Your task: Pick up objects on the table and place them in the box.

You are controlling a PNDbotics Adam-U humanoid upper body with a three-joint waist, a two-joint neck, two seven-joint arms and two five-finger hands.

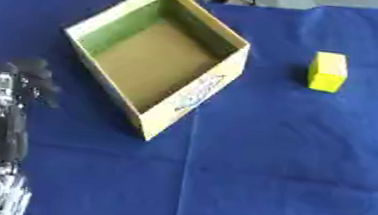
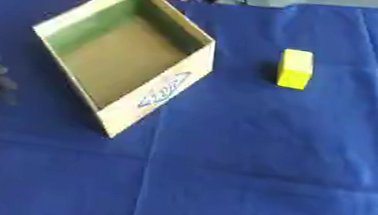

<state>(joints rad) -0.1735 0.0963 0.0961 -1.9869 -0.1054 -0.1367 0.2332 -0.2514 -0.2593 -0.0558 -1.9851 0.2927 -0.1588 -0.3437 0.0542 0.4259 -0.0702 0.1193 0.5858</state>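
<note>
The yellow block (image 1: 328,72) stood on the blue bench (image 1: 292,165) right of the empty box (image 1: 156,56), well apart from the left robot hand (image 1: 30,79) (fingers open, holding nothing), about level with the box's right corner.

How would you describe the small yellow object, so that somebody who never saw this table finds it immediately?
Start from the blue cloth-covered table and find the open cardboard box lying askew left of centre. Look to the box's right, across a strip of bare cloth: there stands the small yellow block, alone. It is the only bright yellow thing and the only loose object on the cloth besides the box.
</note>
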